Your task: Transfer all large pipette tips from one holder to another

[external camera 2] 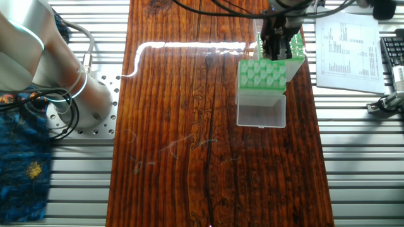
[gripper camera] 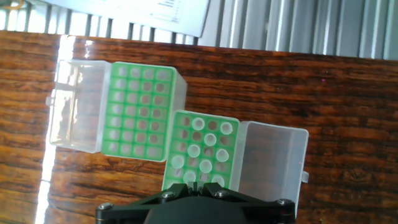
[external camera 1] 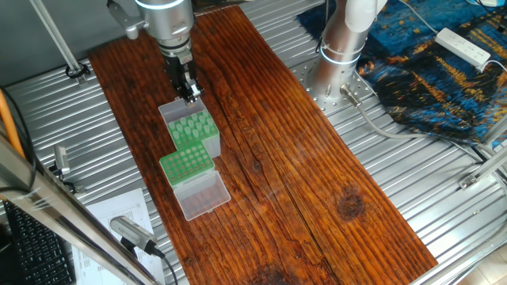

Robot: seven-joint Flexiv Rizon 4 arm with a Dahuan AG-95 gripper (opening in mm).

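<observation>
Two green holders stand side by side with their clear lids open. The far holder [external camera 1: 196,129] carries several large pipette tips [gripper camera: 210,139], pale cones with round ends up, scattered over its grid [gripper camera: 186,134]. The near holder [external camera 1: 186,165] shows only bare holes [gripper camera: 140,109]. My gripper [external camera 1: 190,95] hangs above the holder with the tips, near its edge [external camera 2: 264,72]. In the hand view the fingertips [gripper camera: 198,185] stand almost together over the grid's near row. Nothing held shows between them.
Clear lids lie open beside each holder [gripper camera: 78,106] [gripper camera: 270,162]. The holders sit on a brown wooden board [external camera 1: 301,158] over a ribbed metal table. A printed sheet [external camera 2: 344,50] and a keyboard [external camera 2: 391,53] lie beyond the board. The arm's base [external camera 1: 341,47] stands to the right.
</observation>
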